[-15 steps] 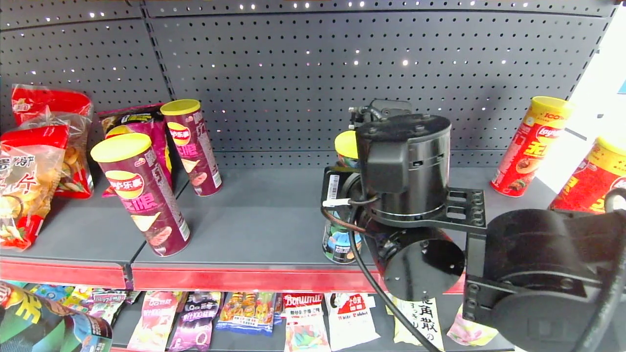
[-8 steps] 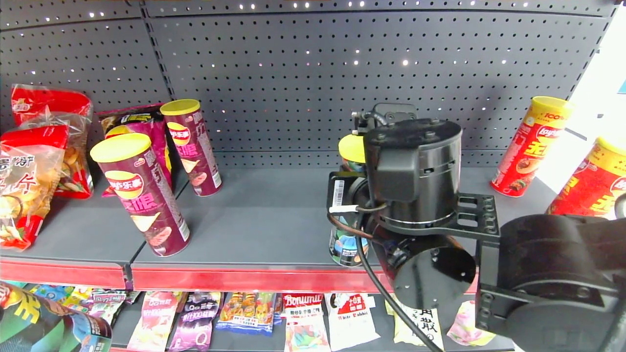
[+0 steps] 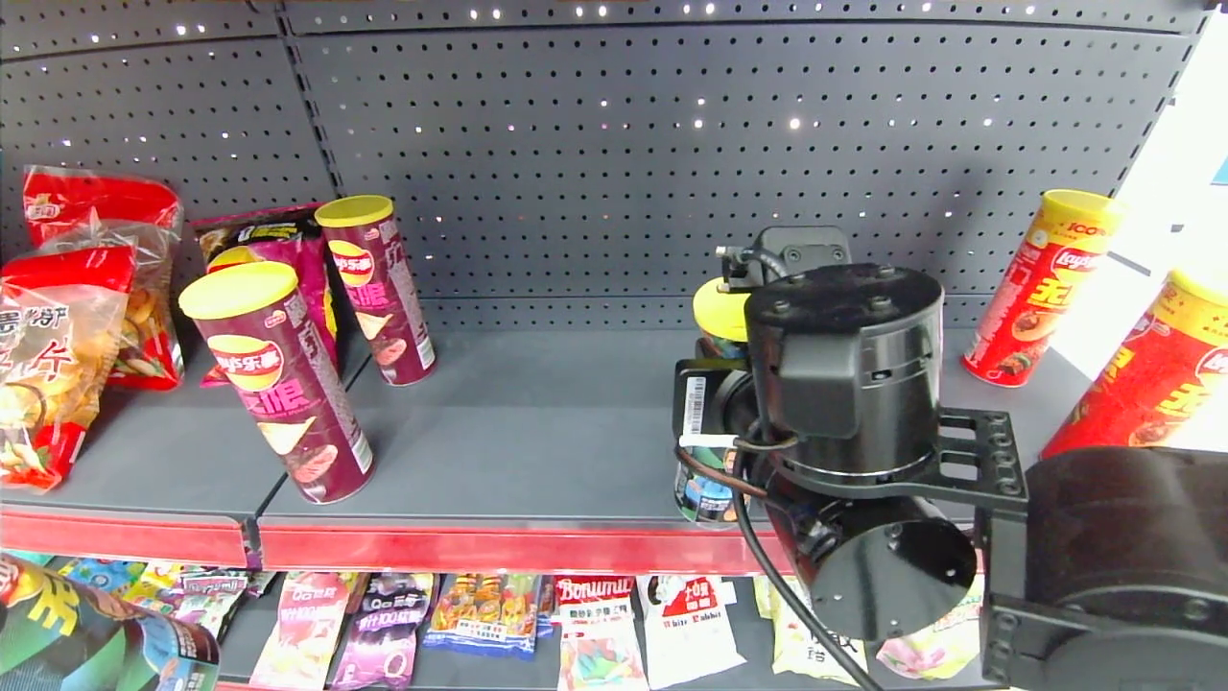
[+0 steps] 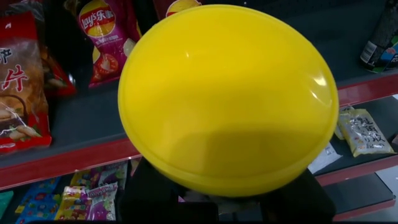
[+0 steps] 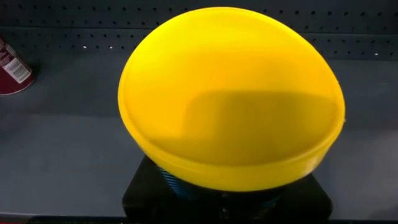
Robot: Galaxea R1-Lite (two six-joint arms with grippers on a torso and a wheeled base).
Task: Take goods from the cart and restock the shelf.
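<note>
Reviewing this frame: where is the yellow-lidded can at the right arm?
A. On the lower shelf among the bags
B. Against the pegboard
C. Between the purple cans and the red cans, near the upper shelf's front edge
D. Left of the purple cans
C: the yellow-lidded can is upright near the front edge of the upper shelf, with the purple cans to its left and the red cans to its right.

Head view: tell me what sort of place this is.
Most likely a shop's snack aisle. A grey shelf with a red front strip and pegboard back carries purple chip canisters and red chip canisters, and rows of small snack packets lie on the level below.
</note>
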